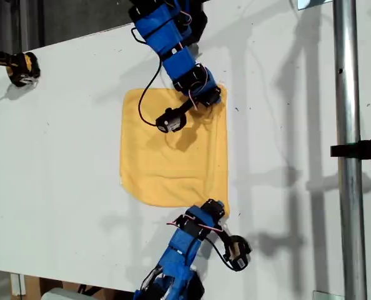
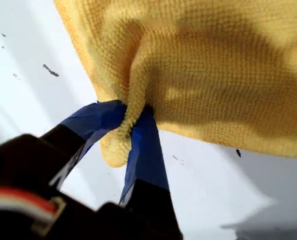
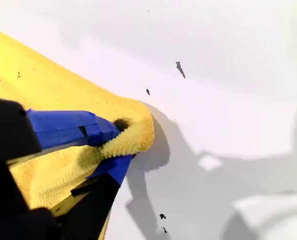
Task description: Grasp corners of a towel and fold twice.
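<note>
Yellow towel corners pinched; first pincer, second pincer.

No text, label, brand, number or sign can be read in any of the three views.
</note>
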You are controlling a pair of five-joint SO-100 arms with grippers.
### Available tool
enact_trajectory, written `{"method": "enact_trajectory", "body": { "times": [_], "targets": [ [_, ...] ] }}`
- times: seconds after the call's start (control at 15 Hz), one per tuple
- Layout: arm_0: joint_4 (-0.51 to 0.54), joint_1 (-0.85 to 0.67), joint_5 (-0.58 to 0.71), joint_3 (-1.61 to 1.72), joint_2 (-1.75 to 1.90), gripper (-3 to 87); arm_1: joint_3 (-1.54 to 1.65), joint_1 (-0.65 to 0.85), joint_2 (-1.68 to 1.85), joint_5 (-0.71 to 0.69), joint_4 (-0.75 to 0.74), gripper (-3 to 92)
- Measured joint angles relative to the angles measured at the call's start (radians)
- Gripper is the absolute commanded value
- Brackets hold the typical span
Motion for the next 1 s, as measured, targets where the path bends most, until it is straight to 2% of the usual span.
{"method": "enact_trajectory", "body": {
  "times": [0.2,0.47,0.8,1.0],
  "targets": [
    [0.055,0.006,0.048,0.006,0.11,-0.8,-0.084,-0.025,0.054,0.0,0.104,-0.1],
    [0.155,0.034,0.069,0.055,0.319,-0.9,-0.351,-0.107,0.052,-0.021,0.284,-0.1],
    [0.115,0.054,0.046,0.261,0.657,-0.9,-0.472,-0.138,0.028,-0.034,0.35,-0.1],
    [0.12,0.012,0.086,0.264,0.67,-0.9,-0.472,-0.049,0.031,-0.049,0.425,-0.1]
  ]
}}
